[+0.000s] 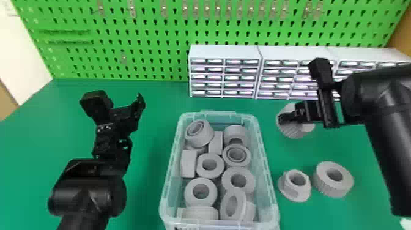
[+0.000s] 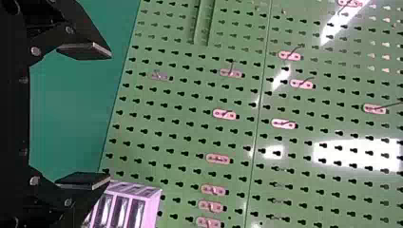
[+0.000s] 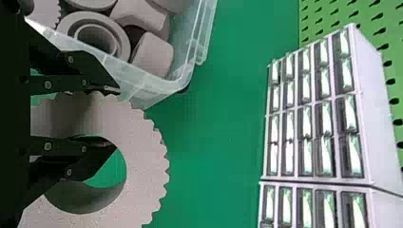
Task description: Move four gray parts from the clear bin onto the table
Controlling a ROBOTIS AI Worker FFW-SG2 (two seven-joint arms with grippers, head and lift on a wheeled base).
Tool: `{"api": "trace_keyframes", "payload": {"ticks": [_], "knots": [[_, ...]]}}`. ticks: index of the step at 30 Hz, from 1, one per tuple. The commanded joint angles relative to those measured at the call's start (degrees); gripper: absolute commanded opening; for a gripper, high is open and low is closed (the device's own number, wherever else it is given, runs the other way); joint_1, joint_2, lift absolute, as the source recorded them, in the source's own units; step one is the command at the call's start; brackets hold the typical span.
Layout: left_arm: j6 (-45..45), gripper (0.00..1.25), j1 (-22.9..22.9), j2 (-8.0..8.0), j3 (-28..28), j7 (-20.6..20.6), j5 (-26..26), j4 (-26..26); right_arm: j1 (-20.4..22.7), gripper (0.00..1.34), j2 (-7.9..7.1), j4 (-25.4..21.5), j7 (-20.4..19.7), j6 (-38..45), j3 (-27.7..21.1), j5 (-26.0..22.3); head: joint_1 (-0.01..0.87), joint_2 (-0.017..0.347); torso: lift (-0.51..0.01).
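2 gray parts (image 1: 294,185) sit on the table (image 1: 146,189) beside the bin (image 1: 265,159), towards its near right corner, the right gripper (image 3: 115,118) pinches a toothed 3rd part (image 3: 147,156) off the far right corner, the left gripper (image 2: 109,116) gapes empty, and I'd say 1 more remains.

One clear bin (image 1: 265,159), holding at least ten gray parts (image 1: 216,141), their overlap blocking an exact count; three more gray pieces outside it, namely two ridged rings (image 1: 323,185) and one flanged part (image 1: 284,190). Behind them, three drawer cabinets (image 1: 224,52), the leftmost with twenty drawers (image 1: 207,77); one green pegboard (image 1: 146,62); more than ten metal hooks (image 1: 164,9).
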Motion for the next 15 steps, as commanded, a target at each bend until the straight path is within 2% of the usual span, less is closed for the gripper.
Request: {"api": "trace_keyframes", "payload": {"ticks": [1, 15], "knots": [[0.0, 0.9, -0.1, -0.1, 0.0, 0.0, -0.1, 0.0, 0.2, 0.3, 0.0, 2.1, 0.0, -1.0, -0.4, 0.3, 0.693, 0.072, -0.052], [0.0, 0.9, -0.1, -0.18, -0.1, 0.0, -0.2, 0.1, 0.7, 0.3, 0.18, 9.7, -0.3, -6.3, -1.5, 0.2, 0.693, 0.072, -0.052]]}}
